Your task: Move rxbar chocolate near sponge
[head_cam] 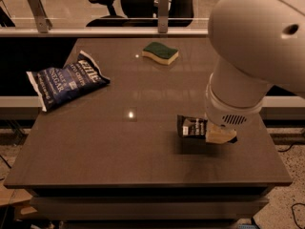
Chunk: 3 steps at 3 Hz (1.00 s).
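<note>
Camera view: under the bulky white arm (pixel 257 42), the gripper (pixel 220 134) sits low over the near right of the table (pixel 119 151). It pinches the right end of the rxbar chocolate (pixel 191 127), evidently for carrying. The bar appears just clear of the surface, with a shadow beneath it. The sponge (pixel 160 52) lies well apart, towards the far edge. The blue chip bag (pixel 66 80) rests at far left, uninvolved.
</note>
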{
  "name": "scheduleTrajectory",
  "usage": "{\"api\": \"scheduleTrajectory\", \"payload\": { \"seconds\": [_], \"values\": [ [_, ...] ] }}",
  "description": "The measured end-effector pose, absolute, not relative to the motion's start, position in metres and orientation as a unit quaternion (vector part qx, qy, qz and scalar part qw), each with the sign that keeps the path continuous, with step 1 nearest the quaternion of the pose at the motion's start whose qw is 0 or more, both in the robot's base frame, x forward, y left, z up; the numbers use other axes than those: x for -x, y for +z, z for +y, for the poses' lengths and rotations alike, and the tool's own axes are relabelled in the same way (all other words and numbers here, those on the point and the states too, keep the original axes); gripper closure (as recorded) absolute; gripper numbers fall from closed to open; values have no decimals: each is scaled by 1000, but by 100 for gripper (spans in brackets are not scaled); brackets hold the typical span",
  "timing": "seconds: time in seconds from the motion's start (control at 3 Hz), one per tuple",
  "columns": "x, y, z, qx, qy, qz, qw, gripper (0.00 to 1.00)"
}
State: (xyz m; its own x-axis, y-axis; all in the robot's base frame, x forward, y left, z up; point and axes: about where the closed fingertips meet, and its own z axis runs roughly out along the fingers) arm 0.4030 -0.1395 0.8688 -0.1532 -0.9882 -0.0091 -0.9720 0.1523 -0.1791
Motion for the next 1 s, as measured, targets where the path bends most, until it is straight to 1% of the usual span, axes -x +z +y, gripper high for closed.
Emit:
{"api": "scheduleTrajectory", "payload": {
  "seconds": [0.33,1.0],
  "values": [
    [-407,887,-149,640,-79,761,70,100],
    [-440,943,-184,635,-110,759,91,100]
  ]
}}
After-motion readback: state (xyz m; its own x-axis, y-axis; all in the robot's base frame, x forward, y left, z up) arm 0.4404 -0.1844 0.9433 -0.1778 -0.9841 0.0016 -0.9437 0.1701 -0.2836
